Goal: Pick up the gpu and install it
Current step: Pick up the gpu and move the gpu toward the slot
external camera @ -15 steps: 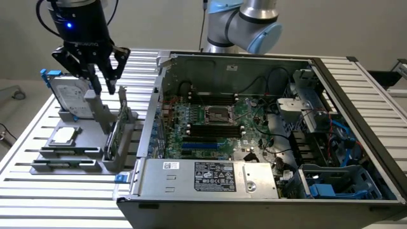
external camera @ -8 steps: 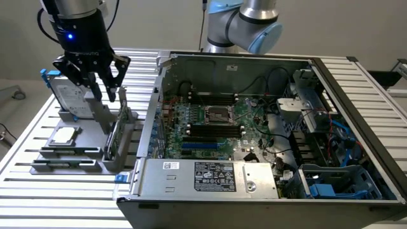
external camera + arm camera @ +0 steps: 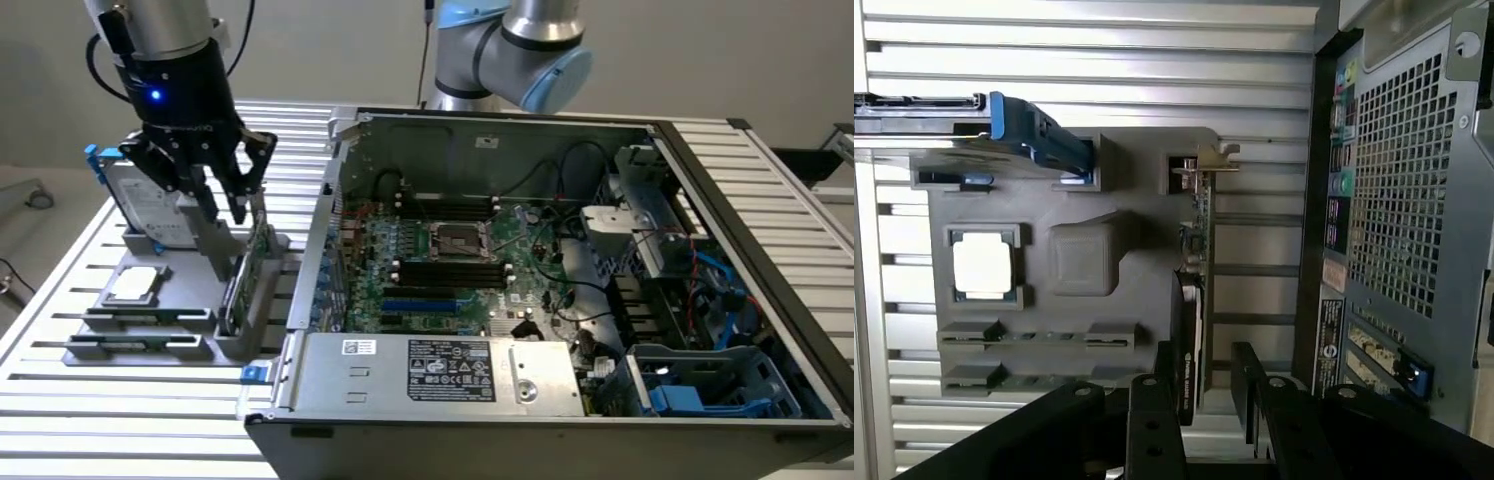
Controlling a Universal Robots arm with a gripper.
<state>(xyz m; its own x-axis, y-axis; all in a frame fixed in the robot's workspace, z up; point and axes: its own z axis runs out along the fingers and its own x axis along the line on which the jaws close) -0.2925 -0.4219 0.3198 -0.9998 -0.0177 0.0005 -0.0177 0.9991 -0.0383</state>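
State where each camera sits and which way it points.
Exterior view: off the arm, raised, looking down into the open computer case; the arm shows behind the case, and the gripper hangs over the gray tray on the exterior view's left.
Wrist view: on the wrist, looking down past the open gripper's fingers at the tray, with the case's perforated rear panel beside it.
Shared: the gripper, the tray, the case, and the gpu standing on edge in the tray below the gripper.
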